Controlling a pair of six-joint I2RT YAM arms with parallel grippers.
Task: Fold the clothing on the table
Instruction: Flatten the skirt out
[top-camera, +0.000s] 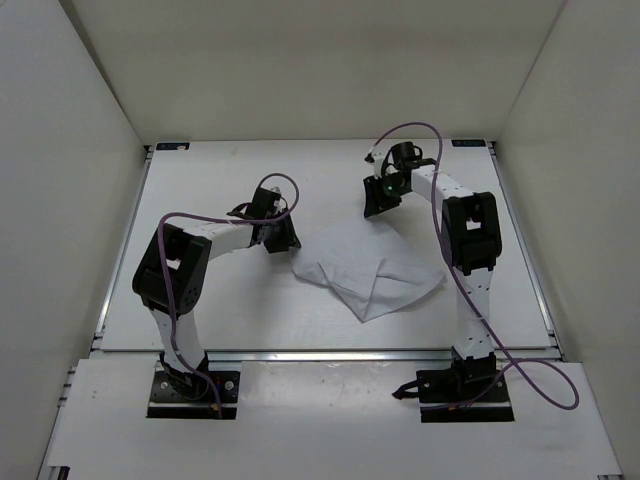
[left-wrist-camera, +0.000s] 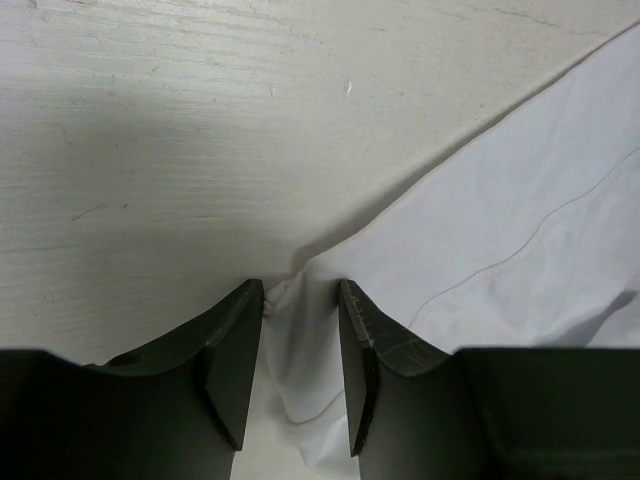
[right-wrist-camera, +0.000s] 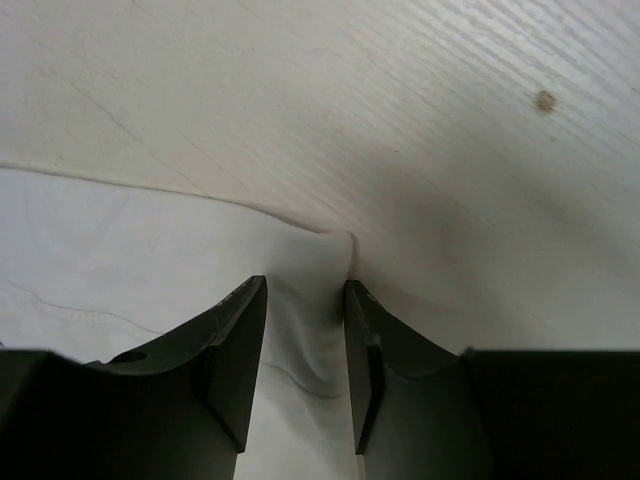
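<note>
Two grippers are down on the worktop (top-camera: 220, 310), one at each far corner of the clothing (top-camera: 375, 272), which lies rumpled mid-worktop. Cloth's left corner is bunched between the fingers of the left gripper (left-wrist-camera: 300, 290); top corner likewise in the right gripper (right-wrist-camera: 305, 285). Both jaws part-closed, gap visible; can't tell whether either is clamped.

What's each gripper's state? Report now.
Left gripper: clothing corner between jaws; grip cannot be told.
Right gripper: clothing edge between jaws; grip cannot be told.
</note>
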